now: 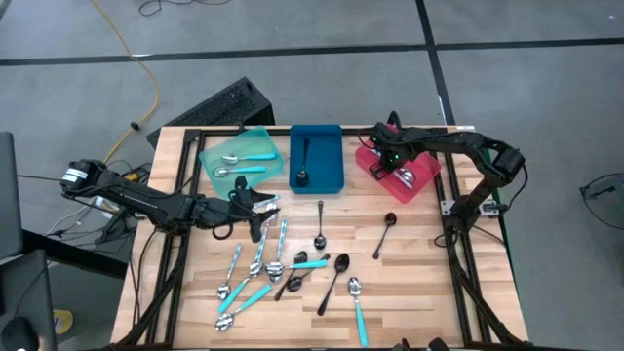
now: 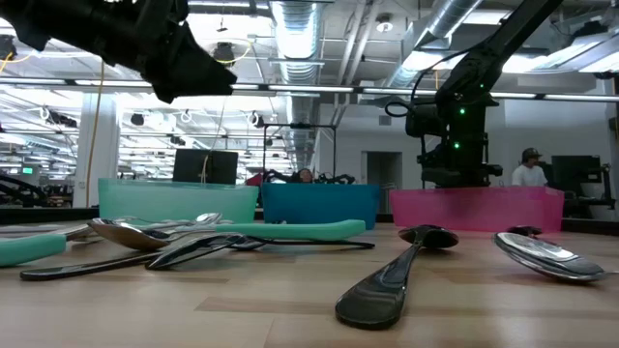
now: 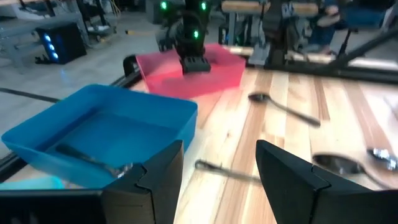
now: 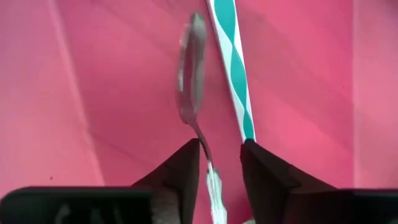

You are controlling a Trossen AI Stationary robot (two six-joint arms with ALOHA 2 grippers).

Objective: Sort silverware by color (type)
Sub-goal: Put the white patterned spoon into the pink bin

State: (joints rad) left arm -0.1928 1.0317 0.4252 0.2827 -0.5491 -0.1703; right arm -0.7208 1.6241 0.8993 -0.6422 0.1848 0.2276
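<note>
Looking into the red tray (image 1: 425, 183), the right gripper (image 1: 397, 162) hangs low over it, fingers set narrow around the teal-and-white handle of a spoon (image 4: 191, 81); contact itself is hard to confirm. A teal-and-white striped straw-like piece (image 4: 233, 65) lies just beside that spoon; both run out of the right wrist view.

The left gripper (image 1: 255, 208) hovers above the table (image 1: 419, 283) in front of the teal tray (image 1: 209, 156), jaws part open, holding nothing. In the low view its arm is cut off by the upper edge.

Teal tray holds two teal-handled spoons (image 1: 244, 158). Blue tray (image 1: 334, 146) holds one black spoon (image 1: 303, 164), half hidden behind the tray wall in the left wrist view.

Remaining silverware lies on the table: a crowded, overlapping cluster (image 1: 263, 268) near the front left, individual pieces hard to separate; a lone black spoon (image 1: 320, 226) mid-table; a black spoon (image 1: 385, 234) to its right, well apart from the rest.

Open wood: right front quarter and the strip in front of the red tray. Trays sit along the far edge.
</note>
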